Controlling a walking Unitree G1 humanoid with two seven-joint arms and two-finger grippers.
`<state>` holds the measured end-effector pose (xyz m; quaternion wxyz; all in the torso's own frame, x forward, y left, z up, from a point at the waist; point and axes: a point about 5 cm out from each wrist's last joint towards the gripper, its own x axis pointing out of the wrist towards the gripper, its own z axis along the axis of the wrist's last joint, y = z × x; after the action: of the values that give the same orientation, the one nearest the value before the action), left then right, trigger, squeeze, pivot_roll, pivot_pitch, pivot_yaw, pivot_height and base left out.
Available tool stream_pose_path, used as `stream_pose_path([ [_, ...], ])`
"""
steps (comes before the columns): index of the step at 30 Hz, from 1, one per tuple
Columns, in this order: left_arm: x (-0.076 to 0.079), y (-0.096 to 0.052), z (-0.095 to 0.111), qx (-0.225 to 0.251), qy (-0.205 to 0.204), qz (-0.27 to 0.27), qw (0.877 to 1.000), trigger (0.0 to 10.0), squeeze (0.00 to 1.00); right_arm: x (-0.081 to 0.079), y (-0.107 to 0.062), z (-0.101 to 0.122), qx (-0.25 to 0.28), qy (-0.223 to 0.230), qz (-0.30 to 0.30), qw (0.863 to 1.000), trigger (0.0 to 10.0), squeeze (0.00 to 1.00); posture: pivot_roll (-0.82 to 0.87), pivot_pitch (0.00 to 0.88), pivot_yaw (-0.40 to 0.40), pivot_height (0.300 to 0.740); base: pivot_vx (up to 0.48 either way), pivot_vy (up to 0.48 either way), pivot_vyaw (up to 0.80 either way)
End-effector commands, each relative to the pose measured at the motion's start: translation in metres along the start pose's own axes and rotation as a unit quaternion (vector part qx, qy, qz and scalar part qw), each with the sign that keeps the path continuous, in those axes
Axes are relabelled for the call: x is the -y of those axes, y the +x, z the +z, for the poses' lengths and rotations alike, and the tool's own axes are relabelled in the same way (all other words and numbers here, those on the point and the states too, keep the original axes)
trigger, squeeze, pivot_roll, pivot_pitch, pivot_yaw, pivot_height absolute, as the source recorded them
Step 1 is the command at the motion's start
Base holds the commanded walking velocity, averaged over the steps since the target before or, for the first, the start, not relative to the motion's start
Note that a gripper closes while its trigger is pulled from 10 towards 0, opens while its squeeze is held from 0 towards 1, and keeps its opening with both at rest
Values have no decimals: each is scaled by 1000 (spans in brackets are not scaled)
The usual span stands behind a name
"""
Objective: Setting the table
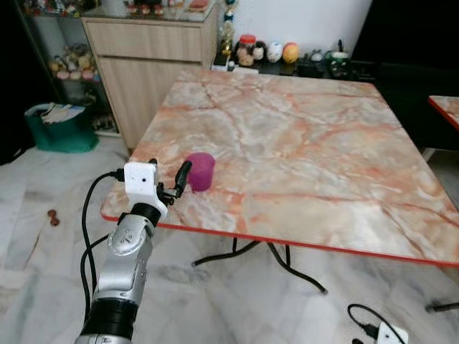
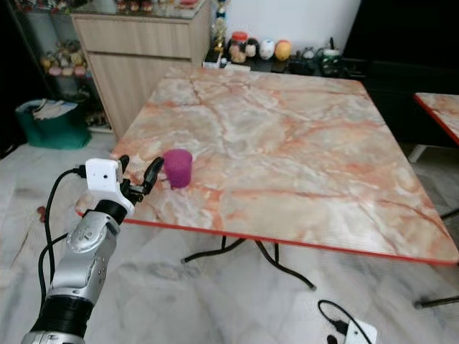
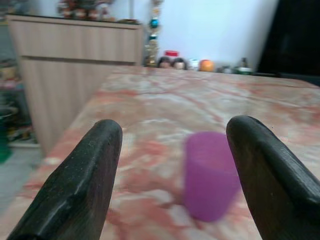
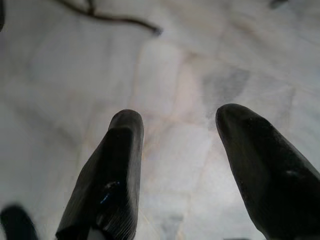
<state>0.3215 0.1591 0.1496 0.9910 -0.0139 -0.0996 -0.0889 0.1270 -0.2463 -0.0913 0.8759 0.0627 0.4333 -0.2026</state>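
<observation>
A purple cup point(image 1: 200, 170) stands upright on the pink marble table point(image 1: 323, 143), near its front left corner. My left gripper point(image 1: 168, 172) is open at the table's left edge, higher than the cup and just short of it. In the left wrist view the cup point(image 3: 210, 175) sits a little ahead, in line with the gap between the two black fingers point(image 3: 75, 190), touching neither. My right gripper point(image 4: 182, 115) hangs low, open, over the pale floor; its white wrist box point(image 1: 391, 333) shows at the bottom right.
A wooden cabinet point(image 1: 150, 64) stands beyond the table's far left corner, with a green basket point(image 1: 61, 129) on the floor beside it. Ornaments line a low shelf point(image 1: 287, 54) behind the table. A second table's corner point(image 1: 448, 107) is at the right. Black curved legs point(image 1: 272, 254) run under the table.
</observation>
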Motion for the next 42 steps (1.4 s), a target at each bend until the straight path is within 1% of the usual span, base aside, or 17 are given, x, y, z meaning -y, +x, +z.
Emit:
stream_pose_path([
  [1,0,-1,2,2,-6,2,1000,10000,0,-2,-2,-5,-1,-15,9,1000,10000,0,144,0,-66,740,296,0,0],
  [7,1,-2,1,0,-6,-1,1000,10000,0,6,-8,-22,-23,-12,-5,1000,10000,0,127,0,-56,740,291,0,0],
  [17,1,-2,7,-3,-14,-17,1000,10000,0,3,-7,-21,-28,-10,1,1000,10000,0,134,0,-58,740,27,0,0],
  [18,2,-4,12,-12,-30,-24,999,10000,0,1,-6,-20,-31,-11,5,999,10000,0,142,0,-61,740,0,0,0],
  [21,5,-5,22,-21,-47,-46,998,10000,0,-2,-6,-21,-35,-10,8,999,10000,0,149,0,-63,740,0,0,0],
  [24,5,-5,35,-37,-47,-60,996,10000,0,-3,-6,-21,-39,-11,12,999,10000,0,152,0,-60,740,0,0,0],
  [26,4,-5,37,-48,-44,-58,996,10000,0,-2,-6,-21,-38,-11,12,999,10000,0,152,0,-60,740,0,0,0],
  [27,2,-4,37,-54,-35,-54,996,10000,129,-2,-6,-21,-38,-12,12,999,10000,0,156,0,-60,740,0,0,0],
  [28,-3,-2,39,-70,-18,-40,997,10000,1000,-2,-5,-20,-38,-13,13,999,10000,0,156,0,-60,740,0,0,0],
  [29,-6,-1,41,-83,-10,-27,996,10000,1000,-2,-5,-20,-38,-13,13,999,10000,0,156,0,-60,740,0,0,0],
  [32,-13,1,39,-124,-33,2,992,10000,1000,-3,-5,-19,-39,-15,15,999,10000,0,162,0,-61,740,0,0,0],
  [34,-17,0,37,-167,-25,15,985,10000,1000,-3,-5,-19,-39,-15,15,999,10000,0,162,0,-61,740,0,0,0],
  [37,-21,0,36,-183,-21,30,982,10000,1000,-4,-5,-19,-39,-16,16,999,10000,0,162,0,-61,740,0,0,0],
  [38,-27,1,32,-199,-16,55,978,10000,1000,-5,-4,-18,-39,-17,18,999,10000,0,163,0,-61,740,0,0,0],
  [40,-29,1,28,-213,-30,72,974,10000,1000,-5,-5,-19,-39,-17,19,999,10000,0,159,0,-64,740,0,0,0],
  [41,-28,1,26,-219,-37,73,972,10000,0,-5,-5,-19,-39,-17,20,999,10000,0,159,0,-64,740,0,0,0],
  [42,-27,0,26,-224,-41,73,971,10000,0,-5,-5,-19,-39,-17,20,999,10000,0,160,0,-63,740,0,0,0],
])
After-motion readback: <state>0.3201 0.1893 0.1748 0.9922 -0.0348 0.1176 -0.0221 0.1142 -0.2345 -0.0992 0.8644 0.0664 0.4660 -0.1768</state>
